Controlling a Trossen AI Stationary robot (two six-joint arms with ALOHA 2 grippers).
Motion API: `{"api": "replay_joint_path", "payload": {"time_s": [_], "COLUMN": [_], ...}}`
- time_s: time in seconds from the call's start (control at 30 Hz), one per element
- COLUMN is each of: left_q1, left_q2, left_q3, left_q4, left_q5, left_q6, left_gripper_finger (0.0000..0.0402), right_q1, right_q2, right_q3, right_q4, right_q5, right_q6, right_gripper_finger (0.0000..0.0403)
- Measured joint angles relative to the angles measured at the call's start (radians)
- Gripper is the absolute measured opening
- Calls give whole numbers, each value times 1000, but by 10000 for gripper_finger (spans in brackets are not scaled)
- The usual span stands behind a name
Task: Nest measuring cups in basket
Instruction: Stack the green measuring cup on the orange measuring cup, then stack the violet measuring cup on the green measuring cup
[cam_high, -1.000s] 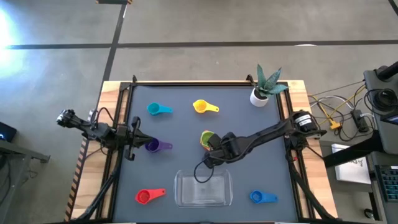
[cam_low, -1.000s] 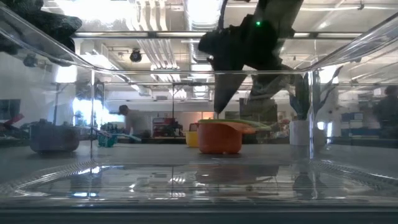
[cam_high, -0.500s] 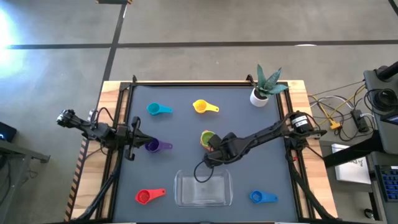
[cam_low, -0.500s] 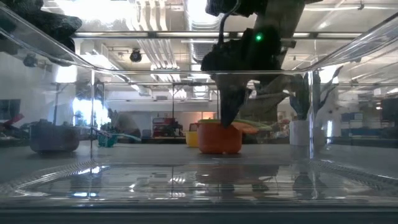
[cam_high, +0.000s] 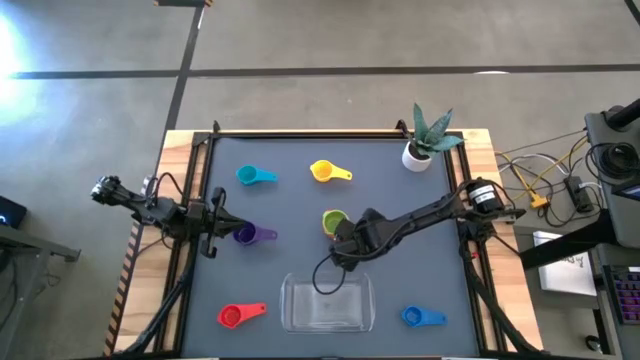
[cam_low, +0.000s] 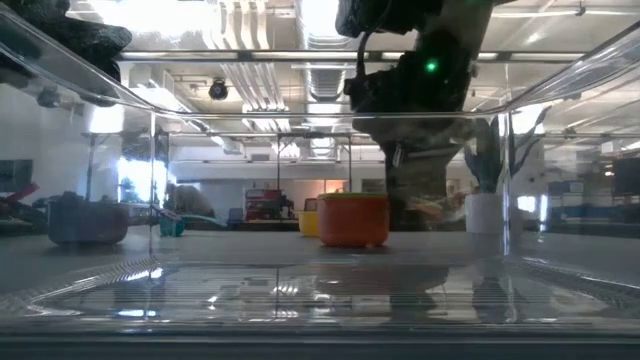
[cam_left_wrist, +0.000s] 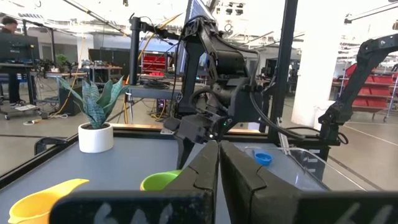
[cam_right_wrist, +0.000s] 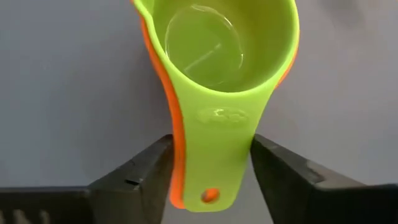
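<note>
— Where the right gripper (cam_right_wrist: 208, 163) sits: item held?
— Fingers either side of green cup (cam_right_wrist: 227, 68) handle, nested in orange cup (cam_right_wrist: 166, 99), mid-table behind basket (cam_high: 327, 303).
— Left gripper (cam_left_wrist: 218, 163)?
— Closed, empty, beside purple cup (cam_high: 251, 234).

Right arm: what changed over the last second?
The right end effector came down to table height, its fingers now straddling the stacked handles of the green cup nested in the orange cup, not yet closed. The left end effector, the other cups and the basket stayed put.
</note>
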Motion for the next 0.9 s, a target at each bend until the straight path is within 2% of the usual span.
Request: {"api": "replay_joint_path", "payload": {"time_s": [0.2, 0.33, 0.47, 0.77, 0.9], "left_q1": [0, 0, 0, 0, 0], "left_q2": [0, 0, 0, 0, 0], "left_q3": [0, 0, 0, 0, 0], "left_q4": [0, 0, 0, 0, 0], "left_q5": [0, 0, 0, 0, 0], "left_q6": [0, 0, 0, 0, 0], "left_gripper_finger": [0, 0, 0, 0, 0], "right_q1": [0, -3, -12, -10, -11], "right_q2": [-17, -37, -60, -124, -172], "right_q3": [0, 0, -1, -1, -1], "right_q4": [-30, -56, -70, -57, 89], "right_q5": [-3, 1, 6, 5, 5], "right_q6": [-81, -117, -124, -166, -260], "right_gripper_finger": [143, 132, 151, 220, 243]}}
